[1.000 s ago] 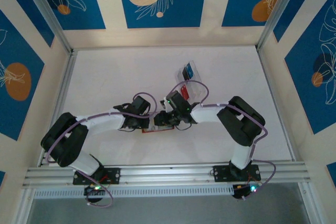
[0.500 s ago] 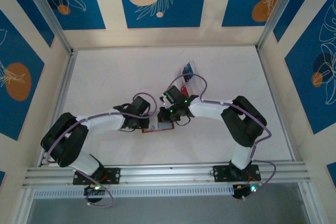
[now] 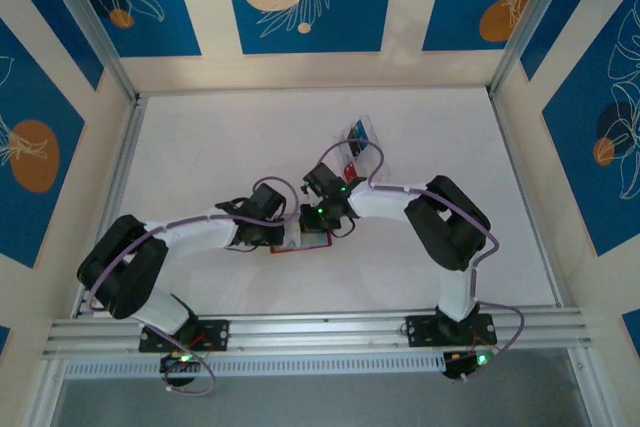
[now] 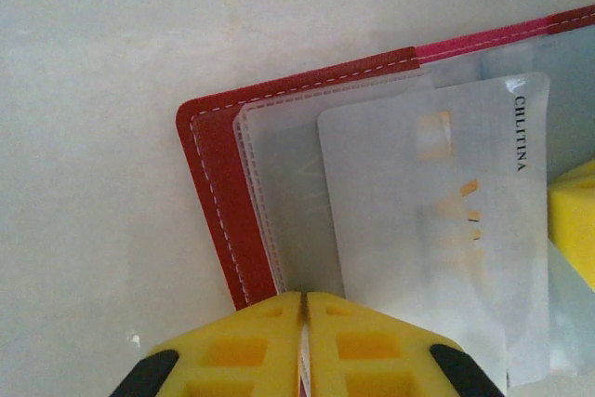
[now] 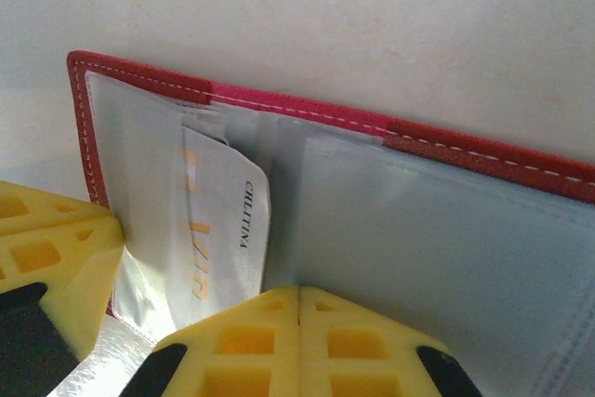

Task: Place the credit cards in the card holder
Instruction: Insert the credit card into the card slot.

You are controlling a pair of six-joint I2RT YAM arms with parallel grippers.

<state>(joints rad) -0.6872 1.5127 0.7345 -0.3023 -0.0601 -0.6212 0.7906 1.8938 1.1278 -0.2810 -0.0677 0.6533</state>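
Note:
The red card holder (image 3: 297, 246) lies open on the table between both wrists, its red cover (image 4: 209, 192) framing clear inner pockets. A pale card (image 4: 428, 230) printed CHLITINA sits partly inside one pocket, and shows again in the right wrist view (image 5: 223, 220). My left gripper (image 4: 304, 299) is shut on the holder's left edge, with a thin pale sliver between its pads. My right gripper (image 5: 299, 293) is shut with nothing between its fingers, its tips on the pale grey inner face (image 5: 418, 230). In the top view the left gripper (image 3: 288, 235) and right gripper (image 3: 312, 222) nearly touch.
A clear plastic tray (image 3: 362, 147) stands just beyond the right wrist, with a blue card (image 3: 357, 133) in it. Cream walls and aluminium posts ring the white table (image 3: 200, 147). The right gripper's yellow finger (image 4: 576, 220) crowds the left wrist view's right edge.
My right gripper has turned a little over the card holder and gone from partly open to shut. The left arm has stayed put.

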